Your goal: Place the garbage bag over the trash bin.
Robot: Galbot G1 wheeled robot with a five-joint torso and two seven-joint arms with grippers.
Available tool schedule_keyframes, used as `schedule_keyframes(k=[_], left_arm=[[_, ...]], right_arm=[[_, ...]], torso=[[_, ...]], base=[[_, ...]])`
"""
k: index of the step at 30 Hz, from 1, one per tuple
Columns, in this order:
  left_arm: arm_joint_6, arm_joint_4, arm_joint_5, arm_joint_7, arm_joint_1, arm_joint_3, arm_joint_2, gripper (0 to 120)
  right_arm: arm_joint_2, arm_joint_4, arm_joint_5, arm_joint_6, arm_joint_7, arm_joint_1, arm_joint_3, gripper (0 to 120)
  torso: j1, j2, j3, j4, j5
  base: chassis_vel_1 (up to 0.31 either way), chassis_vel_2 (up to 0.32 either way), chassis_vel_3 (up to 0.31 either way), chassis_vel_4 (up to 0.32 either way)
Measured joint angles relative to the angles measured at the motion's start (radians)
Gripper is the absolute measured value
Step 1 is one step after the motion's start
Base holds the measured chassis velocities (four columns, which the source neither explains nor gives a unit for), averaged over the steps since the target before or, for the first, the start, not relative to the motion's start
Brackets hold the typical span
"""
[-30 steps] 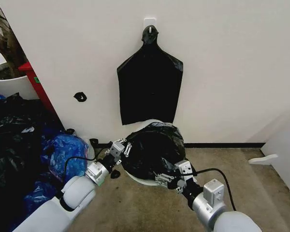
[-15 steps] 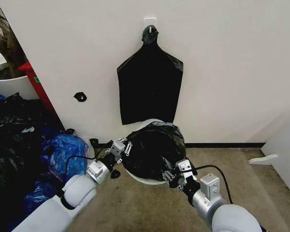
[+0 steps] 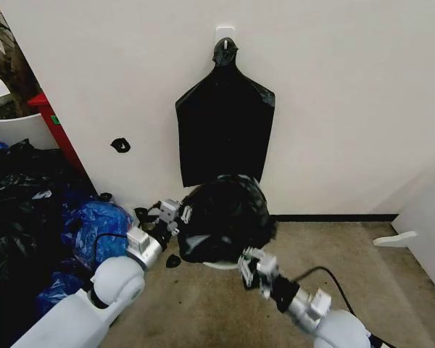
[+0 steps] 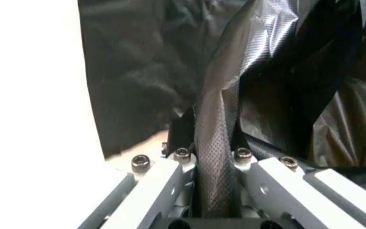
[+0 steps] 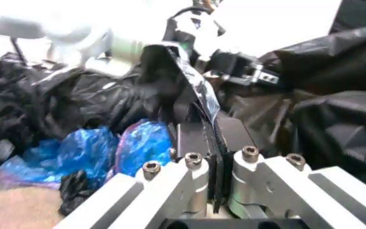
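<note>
The crinkled black garbage bag (image 3: 226, 214) is bunched over the trash bin, of which a sliver of white rim (image 3: 219, 265) shows below it, against the wall. My left gripper (image 3: 172, 215) is at the bag's left side, and in the left wrist view it (image 4: 211, 138) is shut on a fold of the garbage bag (image 4: 218, 109). My right gripper (image 3: 252, 270) sits low at the bag's front right. In the right wrist view it (image 5: 211, 143) is shut on a thin strip of the bag's edge (image 5: 199, 93).
A flat black bag (image 3: 225, 123) hangs from a wall hook above the bin. A heap of black and blue bags (image 3: 65, 225) fills the left, with a white plant pot (image 3: 14, 129) behind it. A white panel (image 3: 428, 217) stands at right. The floor in front is bare.
The garbage bag has risen and shifted toward the wall, hiding more of the bin. My left gripper went slightly left with it; my right gripper moved left and nearer to me.
</note>
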Motion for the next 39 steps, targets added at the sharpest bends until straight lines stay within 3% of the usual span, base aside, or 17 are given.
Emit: schedule_keyframes(k=[8,13,23,27,30,32,34,37,39], left_arm=[[0.176,-0.067,-0.225,-0.087,-0.010,-0.036,0.007,1],[0.214,-0.090,-0.287,-0.124,-0.008,-0.069,0.006,1],[0.239,-0.118,-0.266,-0.123,0.021,-0.081,0.017,1],[0.232,-0.121,-0.255,-0.118,0.026,-0.075,0.016,1],[0.198,-0.116,-0.233,-0.105,0.027,-0.066,0.011,1],[0.178,-0.107,-0.221,-0.091,0.025,-0.060,0.004,1],[0.175,-0.106,-0.219,-0.090,0.025,-0.060,0.004,1],[0.165,-0.090,-0.204,-0.087,0.024,-0.058,0.000,1],[0.143,-0.074,-0.175,-0.081,0.026,-0.057,0.000,1]], right_arm=[[0.037,-0.166,-0.113,0.155,-0.133,0.034,0.050,0],[0.055,-0.257,-0.229,0.217,-0.169,0.054,0.094,0],[0.085,-0.393,-0.504,0.279,-0.012,0.139,0.250,0],[0.079,-0.418,-0.515,0.280,0.039,0.148,0.279,0],[0.055,-0.433,-0.388,0.280,0.058,0.134,0.253,8],[0.039,-0.431,-0.184,0.283,-0.042,0.115,0.222,17],[0.038,-0.431,-0.137,0.285,-0.076,0.113,0.219,20],[0.027,-0.448,0.122,0.294,-0.311,0.111,0.222,32],[0.019,-0.480,0.308,0.290,-0.547,0.122,0.259,43]], torso=[[0.000,0.000,0.000,0.0000,0.0000],[0.000,0.000,0.000,0.0000,0.0000],[0.000,0.000,0.000,0.0001,0.0001],[0.000,0.000,0.000,0.0001,0.0000],[0.000,0.000,0.000,-0.0003,0.0001],[0.000,0.000,0.000,-0.0003,-0.0001],[0.000,0.000,0.000,-0.0004,0.0004],[0.000,0.000,0.000,0.0000,-0.0006],[0.000,0.000,0.000,0.0001,0.0006]], base=[[0.000,0.000,0.000,0.000],[0.000,0.000,0.000,0.000],[0.000,0.000,0.000,0.000],[0.000,0.000,0.000,0.000],[0.000,0.000,0.000,0.000],[0.000,0.000,0.000,0.000],[0.000,0.000,0.000,0.000],[0.000,0.000,0.000,0.000],[0.000,0.000,0.000,0.000]])
